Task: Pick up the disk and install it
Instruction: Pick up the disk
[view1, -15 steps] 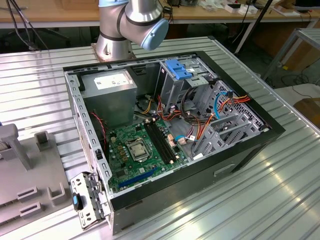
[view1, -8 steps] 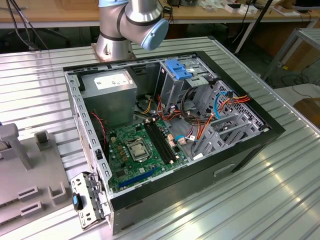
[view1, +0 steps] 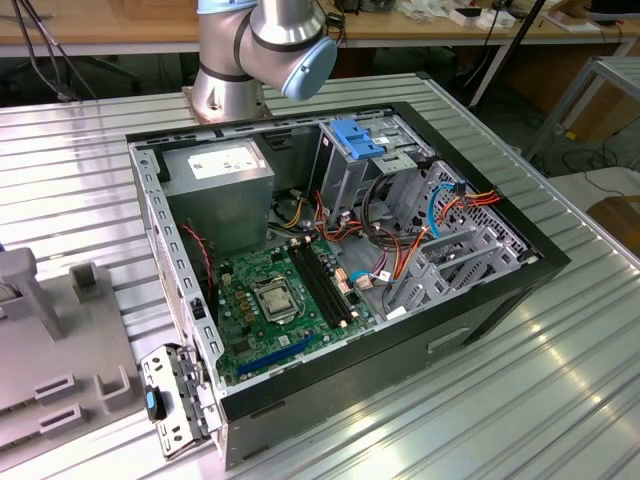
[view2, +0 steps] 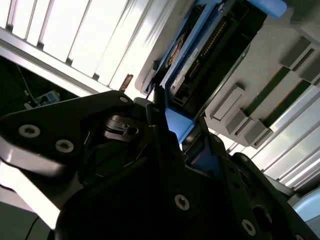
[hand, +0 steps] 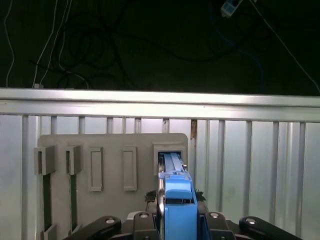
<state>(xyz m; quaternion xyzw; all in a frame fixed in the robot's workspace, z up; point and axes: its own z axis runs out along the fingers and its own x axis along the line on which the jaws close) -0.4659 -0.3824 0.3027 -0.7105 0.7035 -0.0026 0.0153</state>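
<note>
Closest in, in both wrist views, the black gripper (hand: 179, 216) (view2: 182, 135) looks clamped on the disk (hand: 177, 197) (view2: 215, 50), with a finger pressed on either side of its blue frame. The disk is a dark grey drive sat in a bright blue plastic carrier with rails. It's held on edge, and the second wrist view shows a row of gold connector pins along its dark side.

In the first wrist view the disk's far end reaches into the end pocket of a grey holder plate (hand: 110, 150), which has a few more slots alongside. The plate lies on the ribbed metal table (hand: 250, 150), and past the table's edge there's dark floor with loose cables (hand: 90, 45).

In the exterior view the same plate (view1: 40, 330) is at the left edge. An open computer case (view1: 500, 300) fills the middle, with the green motherboard (view1: 280, 300) lying flat inside. The power supply (view1: 220, 200) has a white label, but the print is too small to read. The arm (view1: 265, 40) stands at top centre behind the case, a silver base with a pale blue capped joint.
</note>
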